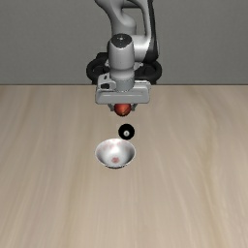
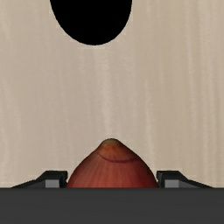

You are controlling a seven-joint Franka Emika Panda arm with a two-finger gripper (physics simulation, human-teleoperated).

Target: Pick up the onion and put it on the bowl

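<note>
Wrist view first: the red-brown, pointed onion (image 2: 112, 164) sits squarely between the two grey fingertips (image 2: 54, 179), one pad against each flank. The claw (image 1: 123, 105) is therefore closed on the onion at about its widest part — a grip that stops a round thing from rolling out. Beyond it lies the pale wood-grain surface (image 2: 175, 96), and just ahead a small black round object (image 2: 91, 22); what it is I cannot tell.

Exterior view: the claw points straight down with the onion tucked under it, and whether the onion is clear of the surface is hard to say. The shiny metal bowl (image 1: 115, 153) stands farther forward, beyond the black object, slightly toward the exterior view's left and apart from both. Its hollow shows a reddish glint.

My judgement: the grasp is made and the carry is the step in hand — the onion needs lifting above the rim, passing over the black object, then releasing low over the hollow so it does not bounce out.
</note>
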